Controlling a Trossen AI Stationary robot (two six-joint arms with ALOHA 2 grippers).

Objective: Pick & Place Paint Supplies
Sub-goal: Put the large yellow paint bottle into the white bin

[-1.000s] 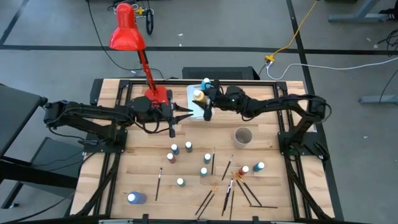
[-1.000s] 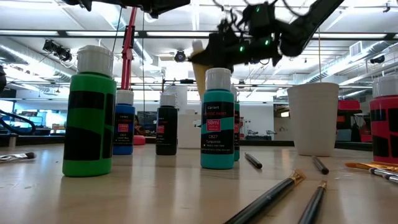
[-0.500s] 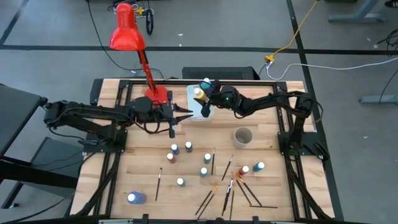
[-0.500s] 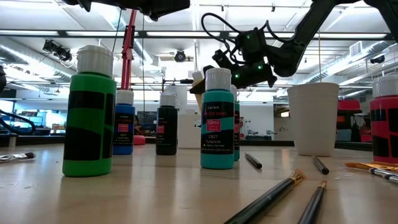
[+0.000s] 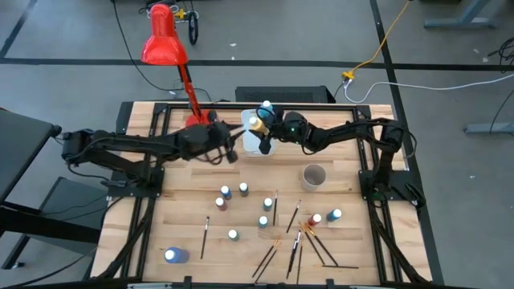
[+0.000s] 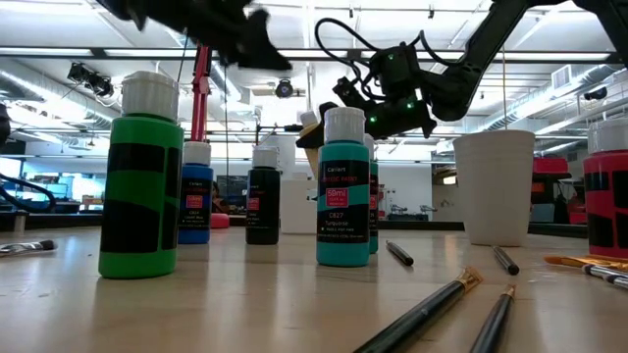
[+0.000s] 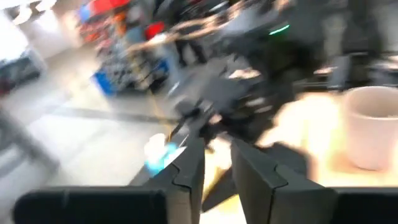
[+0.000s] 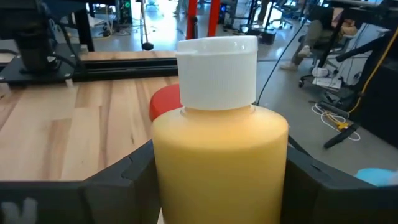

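My right gripper (image 5: 259, 127) reaches in from the table's right and is shut on a yellow paint bottle with a white cap (image 8: 217, 149), held over the white tub (image 5: 247, 144) at the far middle of the table. A light-blue item (image 5: 266, 105) shows at the tub's far end. My left gripper (image 5: 231, 147) hovers just left of the tub. Its fingers (image 7: 189, 171) stand a narrow gap apart with nothing between them. Several more white-capped bottles (image 5: 243, 189) stand on their bases, and thin brushes (image 5: 275, 207) lie flat on the near half. My right gripper pinches the yellow bottle's body (image 8: 163, 168) between its two fingers, one on each side, below the white cap (image 8: 217, 65). The fingers come nearly level from the table's right. The bottle (image 6: 311, 132) is lifted clear above the tub and is slightly tilted.
A red desk lamp (image 5: 165, 44) rises from its base (image 5: 205, 124) beside my left gripper. A white cup (image 5: 313, 175) stands right of centre. In the low view, green (image 6: 142, 186) and teal (image 6: 343, 191) bottles stand close to the camera. Bare wood lies between the tub and the bottles.
My right gripper has come down toward the tub with the yellow bottle, then held still. My left gripper has dropped lower and swung toward the tub, its wrist turning.
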